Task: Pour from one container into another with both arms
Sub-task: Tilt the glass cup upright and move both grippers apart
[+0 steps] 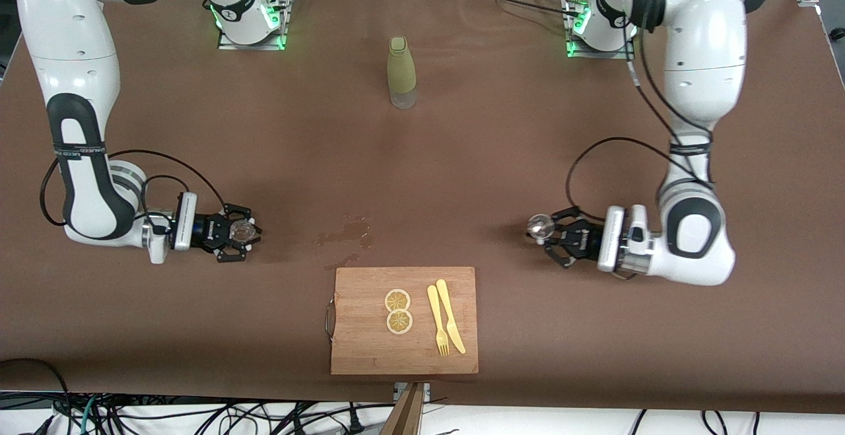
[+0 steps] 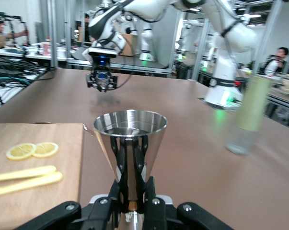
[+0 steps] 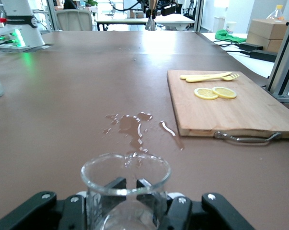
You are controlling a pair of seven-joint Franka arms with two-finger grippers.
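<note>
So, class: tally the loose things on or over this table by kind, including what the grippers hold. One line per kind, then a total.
Lemon slices: 2
Yellow cutlery: 2, fork and knife
Cutting board: 1
Green bottle: 1
Metal cup: 1, in the left gripper
Glass beaker: 1, in the right gripper
Total: 8

A polished metal cup (image 2: 130, 139) shone mirror-bright, while the beaker (image 3: 125, 187) was clear glass. Beside a wet, glossy spill (image 3: 132, 127), the cutting board (image 1: 370, 349) showed matt wood grain, bearing glossy-looking yellow plastic cutlery (image 1: 445, 319). The tabletop (image 1: 462, 177) looked matt brown.
</note>
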